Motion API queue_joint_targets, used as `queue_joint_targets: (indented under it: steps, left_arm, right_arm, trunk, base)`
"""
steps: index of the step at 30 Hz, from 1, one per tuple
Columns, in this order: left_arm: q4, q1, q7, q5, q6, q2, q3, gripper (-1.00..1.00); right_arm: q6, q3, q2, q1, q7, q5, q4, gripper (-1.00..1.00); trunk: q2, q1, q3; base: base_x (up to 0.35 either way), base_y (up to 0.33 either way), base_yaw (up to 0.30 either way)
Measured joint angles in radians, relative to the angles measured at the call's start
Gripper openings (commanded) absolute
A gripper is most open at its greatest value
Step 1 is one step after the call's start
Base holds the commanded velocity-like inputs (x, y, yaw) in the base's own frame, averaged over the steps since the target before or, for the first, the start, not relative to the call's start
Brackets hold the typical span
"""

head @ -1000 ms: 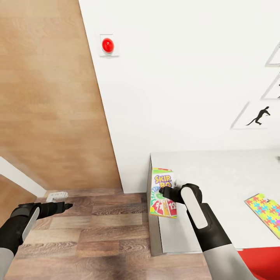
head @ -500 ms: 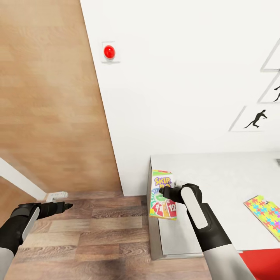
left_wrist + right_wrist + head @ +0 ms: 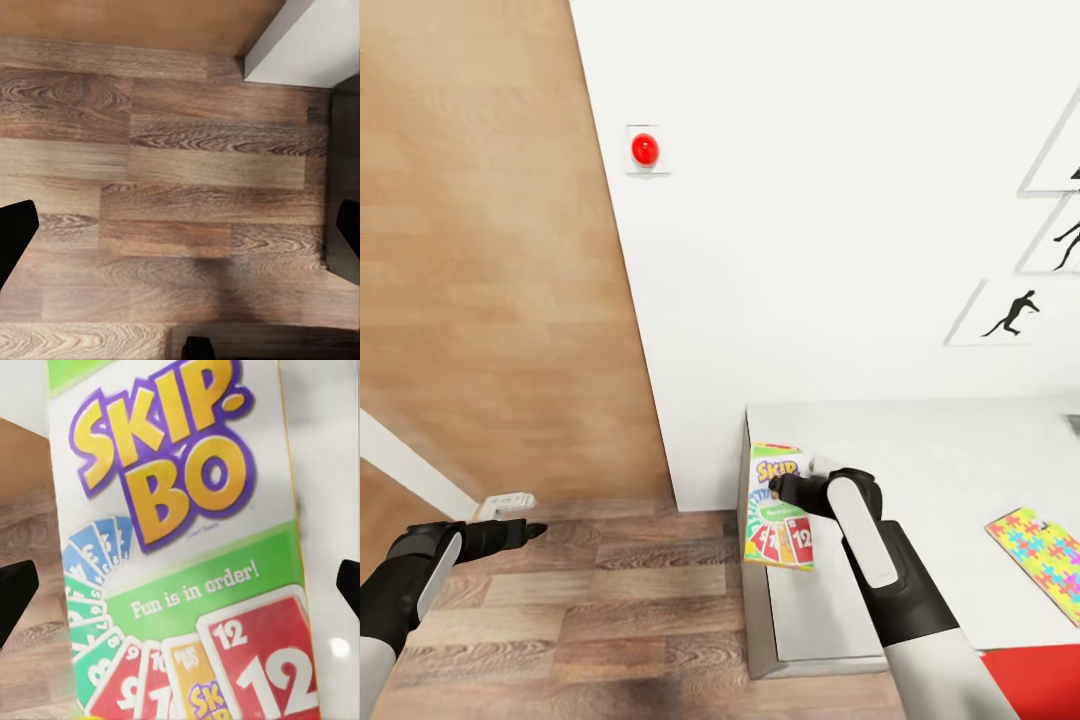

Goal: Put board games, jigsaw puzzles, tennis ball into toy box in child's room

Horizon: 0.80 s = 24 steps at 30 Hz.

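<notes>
The board game [image 3: 779, 506], a box printed "SKIP-BO" with a green band and red and orange card panels, is seen at the left end of the white table [image 3: 920, 470], overhanging that end so that part of it hangs above the wood-plank floor [image 3: 590, 600]. The right gripper [image 3: 792, 492] is held open above the box; its fingers are not clamped on the box. In the right wrist view the box [image 3: 187, 540] is flanked by both dark fingertips [image 3: 15, 592] standing wide. A jigsaw puzzle [image 3: 1042, 548] lies flat toward the table's right end. The left gripper [image 3: 530, 530] is held above the floor with nothing in it, its fingertips [image 3: 16, 236] spread wide.
</notes>
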Motion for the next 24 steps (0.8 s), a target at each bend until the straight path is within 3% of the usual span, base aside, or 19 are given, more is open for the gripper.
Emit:
queue_joint_targets:
  steps: [8, 16, 21, 24]
  left_arm:
    - [0.0, 0.0, -0.001, 0.0, 0.0, 0.0, 0.0, 1.0]
    - [-0.002, 0.0, -0.01, 0.0, 0.002, 0.001, 0.0, 1.0]
    - [-0.003, 0.0, -0.044, 0.002, 0.02, 0.001, 0.001, 1.0]
    - [-0.003, 0.0, -0.098, 0.004, 0.077, 0.001, 0.003, 1.0]
  right_arm:
    - [0.015, 0.0, 0.0, 0.0, -0.003, 0.0, -0.054, 1.0]
    - [0.078, -0.005, 0.0, 0.0, -0.003, -0.002, -0.107, 1.0]
    - [0.1, -0.012, 0.0, 0.0, -0.002, -0.008, -0.148, 1.0]
    - [0.106, -0.013, 0.0, 0.001, -0.002, -0.013, -0.181, 1.0]
  trunk:
    - [0.0, 0.0, 0.013]
    - [0.0, 0.0, 0.026]
    - [0.0, 0.0, 0.035]
    - [0.0, 0.0, 0.04]
  base:
    - [0.0, 0.0, 0.0]
    - [0.0, 0.0, 0.0]
    - [0.0, 0.0, 0.0]
    - [0.0, 0.0, 0.0]
